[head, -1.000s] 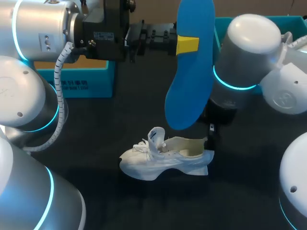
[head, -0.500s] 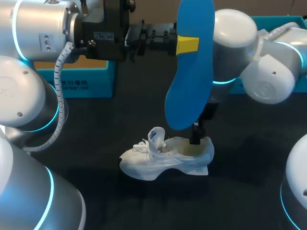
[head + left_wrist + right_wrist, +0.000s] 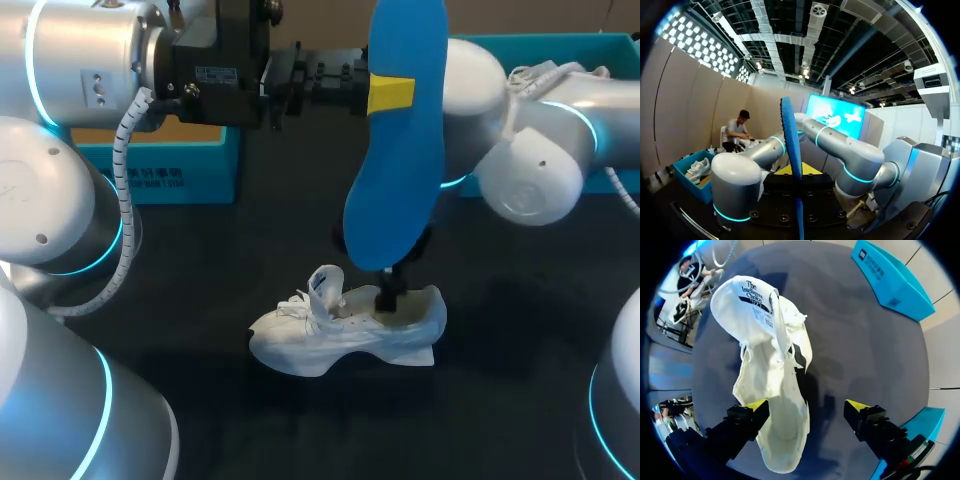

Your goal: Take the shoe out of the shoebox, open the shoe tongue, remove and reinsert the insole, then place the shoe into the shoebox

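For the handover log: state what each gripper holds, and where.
Left gripper: flat blue foam insole, clamped on its narrower upper half. Right gripper: nothing, jaws open.

The sneaker (image 3: 345, 335) is white, its tongue (image 3: 747, 292) printed in black, on a dark grey desk (image 3: 200, 260). The insole (image 3: 400, 150) is bright blue and the shoebox (image 3: 180, 170) teal. The right pincer (image 3: 807, 406) has yellow fingertips (image 3: 757, 405) on black.

The left arm (image 3: 60, 70) and right arm (image 3: 540, 170) are silver-white with rounded joints and glowing cyan rings. A white ribbed cable (image 3: 122, 150) loops beside the left's black wrist block (image 3: 215, 60). The right pincer (image 3: 807, 407) has black fingers (image 3: 740, 427), yellow-tipped.
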Robot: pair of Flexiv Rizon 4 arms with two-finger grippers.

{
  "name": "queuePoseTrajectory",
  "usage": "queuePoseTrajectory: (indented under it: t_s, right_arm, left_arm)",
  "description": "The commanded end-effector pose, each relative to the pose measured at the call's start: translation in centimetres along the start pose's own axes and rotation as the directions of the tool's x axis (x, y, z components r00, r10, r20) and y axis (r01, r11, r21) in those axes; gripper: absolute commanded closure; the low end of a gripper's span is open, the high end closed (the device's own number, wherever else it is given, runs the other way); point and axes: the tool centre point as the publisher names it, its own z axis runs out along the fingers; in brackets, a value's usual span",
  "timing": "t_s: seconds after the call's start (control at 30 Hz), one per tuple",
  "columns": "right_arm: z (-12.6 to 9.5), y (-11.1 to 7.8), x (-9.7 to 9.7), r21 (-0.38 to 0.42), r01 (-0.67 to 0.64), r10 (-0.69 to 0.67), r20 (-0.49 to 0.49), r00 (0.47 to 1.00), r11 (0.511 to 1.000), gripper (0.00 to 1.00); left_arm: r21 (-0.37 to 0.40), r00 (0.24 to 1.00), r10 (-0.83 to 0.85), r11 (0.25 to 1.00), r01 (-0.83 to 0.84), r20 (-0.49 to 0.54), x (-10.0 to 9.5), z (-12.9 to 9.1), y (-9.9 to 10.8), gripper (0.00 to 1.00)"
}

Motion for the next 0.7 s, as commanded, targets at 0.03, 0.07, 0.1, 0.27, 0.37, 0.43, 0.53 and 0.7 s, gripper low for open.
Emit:
queuePoseTrajectory:
  t_s: [0.03, 0.07, 0.1, 0.27, 0.37, 0.43, 0.53, 0.7]
  right_arm:
    - [1.8, 0.6, -0.2, 0.025, 0.001, 0.0, -0.022, 1.0, 1.0, 0.0]
    - [2.0, 0.6, -0.1, 0.022, 0.001, 0.0, -0.026, 1.0, 1.0, 0.0]
    - [2.3, 0.7, -0.1, 0.021, 0.002, -0.001, -0.033, 0.999, 1.0, 0.0]
    - [3.2, 0.5, -0.1, 0.035, -0.001, 0.003, -0.053, 0.999, 0.999, 0.0]
    - [3.4, 0.6, 0.0, 0.034, -0.001, 0.003, -0.056, 0.998, 0.999, 0.0]
    - [3.4, 0.6, 0.0, 0.033, 0.0, 0.002, -0.059, 0.998, 0.999, 0.0]
    - [3.7, 0.6, 0.1, 0.033, 0.001, 0.001, -0.067, 0.998, 0.999, 0.43]
    - [4.0, 0.5, 0.4, 0.033, 0.01, -0.007, -0.09, 0.996, 0.999, 0.85]
  left_arm:
    - [0.001, 1.0, 0.001, 1.0, -0.001, -0.001, 0.0, 0.0, 0.0, 1.0]
    - [0.001, 1.0, 0.001, 1.0, -0.001, -0.001, 0.0, 0.0, 0.0, 1.0]
    - [0.001, 1.0, 0.001, 1.0, -0.001, -0.001, 0.0, 0.0, 0.0, 1.0]
    - [0.001, 1.0, 0.001, 1.0, -0.001, -0.001, 0.0, 0.0, 0.0, 1.0]
    - [0.001, 1.0, 0.001, 1.0, -0.001, -0.001, 0.0, 0.0, 0.0, 1.0]
    - [0.001, 1.0, 0.001, 1.0, -0.001, -0.001, 0.0, 0.0, 0.0, 1.0]
    - [0.001, 1.0, 0.001, 1.0, -0.001, -0.001, 0.0, 0.0, 0.0, 1.0]
    - [0.001, 1.0, 0.001, 1.0, -0.001, -0.001, 0.0, 0.0, 0.0, 1.0]
